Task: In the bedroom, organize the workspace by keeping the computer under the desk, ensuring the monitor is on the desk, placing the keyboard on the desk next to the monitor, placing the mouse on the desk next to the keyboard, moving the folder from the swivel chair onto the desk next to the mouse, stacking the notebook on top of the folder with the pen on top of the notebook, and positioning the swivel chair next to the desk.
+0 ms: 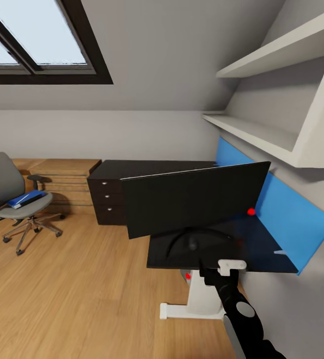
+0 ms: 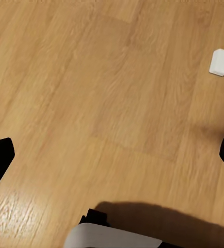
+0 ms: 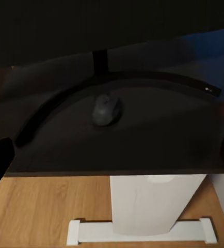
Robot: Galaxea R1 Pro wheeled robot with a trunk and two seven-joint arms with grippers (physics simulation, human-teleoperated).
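No legible writing or brand marks anywhere except a small white logo on monitor foot. Monitor (image 1: 194,202) upright on desk (image 1: 261,257), red dot at its corner. Mouse (image 3: 107,109) on desktop inside curve of monitor foot (image 3: 117,85), ahead of right gripper (image 3: 112,155), not touching; fingers spread wide at frame edges. Left gripper (image 2: 112,155) also spread, over bare wood floor (image 2: 91,77). Folder (image 1: 26,198) on swivel chair (image 1: 12,197) seat, well apart from desk.
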